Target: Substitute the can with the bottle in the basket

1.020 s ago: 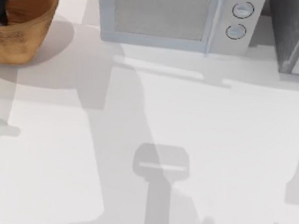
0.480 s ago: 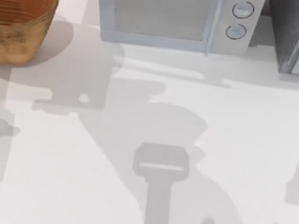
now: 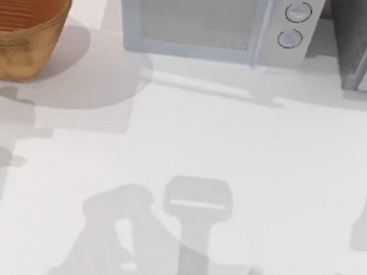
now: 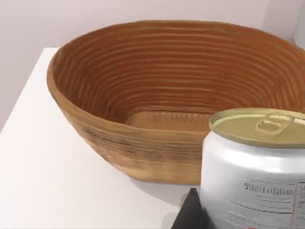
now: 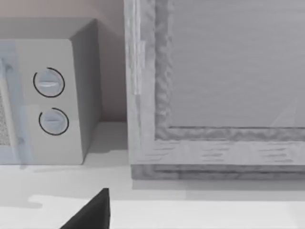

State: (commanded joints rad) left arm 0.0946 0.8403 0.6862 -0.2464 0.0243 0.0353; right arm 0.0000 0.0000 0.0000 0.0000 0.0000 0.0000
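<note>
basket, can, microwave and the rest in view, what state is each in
basket: upright on the table, nothing inside
can: outside the basket, upright, gold pull-tab lid sealed, close to the left wrist camera
microwave: door shut, standing at the back of the table
grey cabinet: beside the microwave, front closed
table: white, crossed by arm shadows

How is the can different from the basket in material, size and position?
The can has smooth white metal sides and a dull gold top with a pull tab; the basket is woven wicker, tan outside and orange-brown inside. The can is much smaller than the basket. The can is outside the basket, close to the left wrist camera; the basket stands on the table, with nothing inside it. Both are upright.
</note>
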